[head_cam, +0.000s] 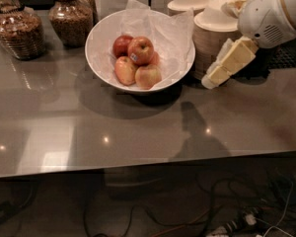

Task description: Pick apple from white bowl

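The cream two-finger gripper [210,79] hangs tilted well above the grey glossy bench [138,132]; whether it is open or closed cannot be told. Just beside its tip, leftward in the camera view, the wide white paper-lined bowl [96,41] holds five red-yellow apples [138,60]. A stack of beige disposable bowls [212,36] stands right behind the gripper. Bare bench runs from it to the near edge.

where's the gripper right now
In the camera view the gripper is at the right, just right of the white bowl, in front of the stacked beige bowls.

White vented arm [274,14]; cream, seemingly blocky pincer [212,79] at right.
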`<state>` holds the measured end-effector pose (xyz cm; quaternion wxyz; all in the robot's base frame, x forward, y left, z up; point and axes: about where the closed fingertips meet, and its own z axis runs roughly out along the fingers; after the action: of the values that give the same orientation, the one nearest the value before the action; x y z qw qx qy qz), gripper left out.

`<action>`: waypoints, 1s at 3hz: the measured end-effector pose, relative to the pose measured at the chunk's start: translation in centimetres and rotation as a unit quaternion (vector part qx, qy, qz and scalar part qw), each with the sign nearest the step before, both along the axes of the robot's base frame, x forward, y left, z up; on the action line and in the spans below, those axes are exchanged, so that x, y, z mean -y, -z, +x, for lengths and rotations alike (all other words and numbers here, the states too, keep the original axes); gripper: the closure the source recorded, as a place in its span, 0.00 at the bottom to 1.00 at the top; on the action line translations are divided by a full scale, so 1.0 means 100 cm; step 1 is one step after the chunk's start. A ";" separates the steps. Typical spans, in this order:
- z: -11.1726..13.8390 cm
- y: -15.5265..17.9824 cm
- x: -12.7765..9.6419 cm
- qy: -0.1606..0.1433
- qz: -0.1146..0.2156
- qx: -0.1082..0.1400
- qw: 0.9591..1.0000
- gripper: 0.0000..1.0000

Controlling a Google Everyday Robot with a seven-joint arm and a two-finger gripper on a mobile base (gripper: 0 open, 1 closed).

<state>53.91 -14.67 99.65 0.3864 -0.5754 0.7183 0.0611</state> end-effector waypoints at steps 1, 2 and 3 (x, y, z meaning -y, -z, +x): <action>0.037 -0.018 -0.035 -0.025 0.046 0.029 0.998 0.00; 0.063 -0.031 -0.064 -0.049 0.073 0.042 0.995 0.00; 0.086 -0.031 -0.104 -0.091 0.089 0.036 0.991 0.00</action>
<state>62.50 -4.23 102.77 0.4546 -0.6035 0.6402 0.1389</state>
